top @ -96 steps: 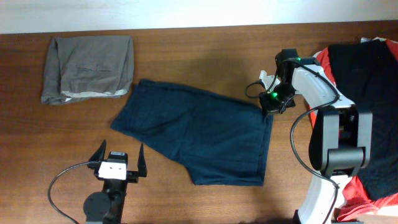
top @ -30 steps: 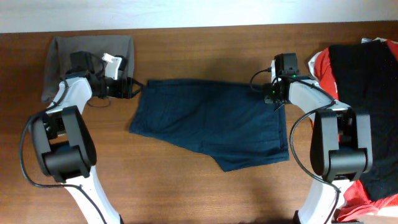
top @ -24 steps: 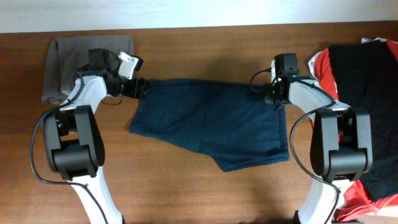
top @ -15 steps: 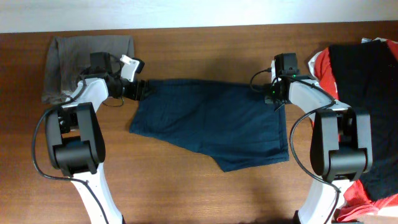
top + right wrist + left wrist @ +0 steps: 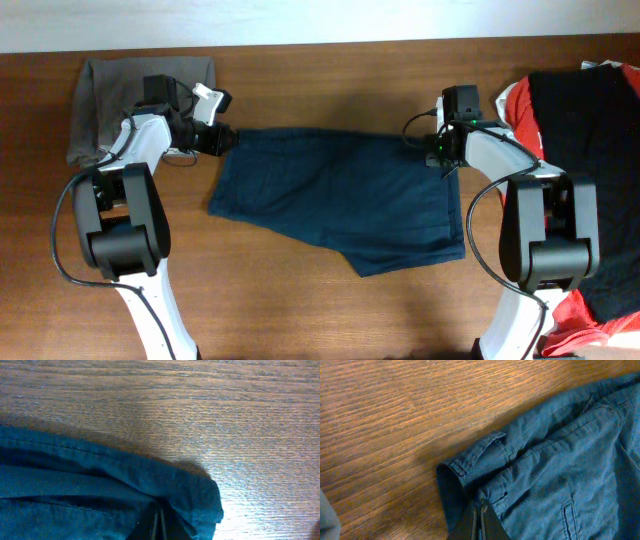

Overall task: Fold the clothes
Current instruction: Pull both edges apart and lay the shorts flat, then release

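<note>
Left pincer (image 5: pixel 224 138): jaws pinched together on the upper left corner of the large dark navy-blue cloth garment (image 5: pixel 340 200); in its wrist view the dark fingertips (image 5: pixel 491 525) meet on a fold of cloth just below a hemmed edge
Right pincer (image 5: pixel 441 162): jaws closed tight on the upper right corner of the same garment; in its wrist view the cloth bunches around the tips
Navy garment: spread across the middle of the brown wooden table (image 5: pixel 300 70), its upper edge running between the two pincers, its lower edge slanting down to a corner at the lower right
Grey-brown folded cloth garment (image 5: pixel 105 100): far left of the table, near the navy garment's left corner but apart from it
Black cloth garment (image 5: pixel 590 130): at the right edge, lying on a red-orange cloth (image 5: pixel 512 100); both are apart from the navy garment
In the way: the white left arm (image 5: pixel 135 150) crosses the right edge of the grey-brown garment; the white right arm (image 5: pixel 500 150) crosses the left edge of the pile at the right
</note>
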Tool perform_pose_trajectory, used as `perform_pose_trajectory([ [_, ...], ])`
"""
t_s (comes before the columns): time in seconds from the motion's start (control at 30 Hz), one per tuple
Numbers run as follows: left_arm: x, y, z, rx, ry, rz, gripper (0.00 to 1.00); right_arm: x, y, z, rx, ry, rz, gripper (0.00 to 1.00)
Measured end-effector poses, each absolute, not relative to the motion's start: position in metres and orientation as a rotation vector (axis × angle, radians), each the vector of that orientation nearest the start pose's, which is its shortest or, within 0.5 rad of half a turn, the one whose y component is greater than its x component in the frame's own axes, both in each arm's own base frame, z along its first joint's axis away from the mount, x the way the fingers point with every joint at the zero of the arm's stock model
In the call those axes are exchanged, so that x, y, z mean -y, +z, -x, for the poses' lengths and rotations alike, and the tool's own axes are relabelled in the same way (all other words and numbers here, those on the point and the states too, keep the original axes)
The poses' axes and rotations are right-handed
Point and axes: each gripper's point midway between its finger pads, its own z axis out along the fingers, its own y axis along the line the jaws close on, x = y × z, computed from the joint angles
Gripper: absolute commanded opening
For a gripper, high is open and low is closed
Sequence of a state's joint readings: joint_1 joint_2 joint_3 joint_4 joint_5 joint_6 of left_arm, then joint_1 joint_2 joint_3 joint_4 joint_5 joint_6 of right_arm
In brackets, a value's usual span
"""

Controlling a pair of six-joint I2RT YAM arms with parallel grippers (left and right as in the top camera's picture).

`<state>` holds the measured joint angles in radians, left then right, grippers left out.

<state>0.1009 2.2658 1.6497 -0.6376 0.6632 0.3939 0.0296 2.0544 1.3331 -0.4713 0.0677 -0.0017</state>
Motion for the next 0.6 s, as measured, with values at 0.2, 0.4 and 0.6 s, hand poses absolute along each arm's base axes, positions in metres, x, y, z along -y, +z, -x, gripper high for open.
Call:
perform_pose_trajectory([
  [0.2, 0.050, 0.065, -0.487, -2.552, -0.689, -0.492, 0.01, -0.038, 0.051, -0.452, -2.826, 0.230, 0.166, 0.04],
  [0.4, 0.049, 0.081, -0.397, -2.982, -0.789, -0.115, 0.01, -0.042, 0.086, -0.356, -3.141, 0.319, 0.079, 0.04],
  [0.6, 0.062, 0.000, -0.359, -3.151, -0.489, 0.034, 0.01, -0.042, 0.005, -0.333, -3.127, 0.322, -0.010, 0.04],
])
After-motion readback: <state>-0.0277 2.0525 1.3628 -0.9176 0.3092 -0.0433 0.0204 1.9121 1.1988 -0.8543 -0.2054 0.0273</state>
